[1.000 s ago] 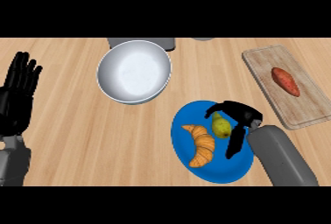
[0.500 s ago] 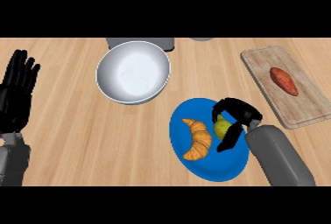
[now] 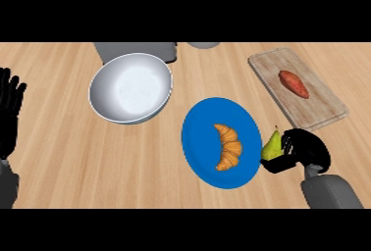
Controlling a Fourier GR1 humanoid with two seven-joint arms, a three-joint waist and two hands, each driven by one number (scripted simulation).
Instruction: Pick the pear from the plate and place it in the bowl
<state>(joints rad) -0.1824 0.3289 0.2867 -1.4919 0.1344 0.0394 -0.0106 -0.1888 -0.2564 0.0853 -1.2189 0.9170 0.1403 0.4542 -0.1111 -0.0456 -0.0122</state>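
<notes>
Pear (image 3: 272,145): green, held by the right hand just off the blue plate's right edge, no longer over its middle as a second ago. Its long axis runs near upright in the view, narrow stem end pointing toward the counter's far edge, broad end toward the near edge and partly hidden by the fingers.
Right hand (image 3: 303,153): black fingers and thumb curled round the pear's lower right side, grasping it; grey forearm enters from the counter's near right corner.
Left hand (image 3: 10,115): at the counter's left edge, fingers straight and up, holding nothing, resting.
Plate (image 3: 203,122): blue, near the counter's middle, slightly toward the right; a croissant (image 3: 229,146) lies on it, long axis running far to near.
Bowl (image 3: 132,87): white, holding nothing, toward the counter's far left, apart from the plate.
Cutting board (image 3: 319,105): wooden, by the counter's far right corner, with a sweet potato (image 3: 293,83) on it.
</notes>
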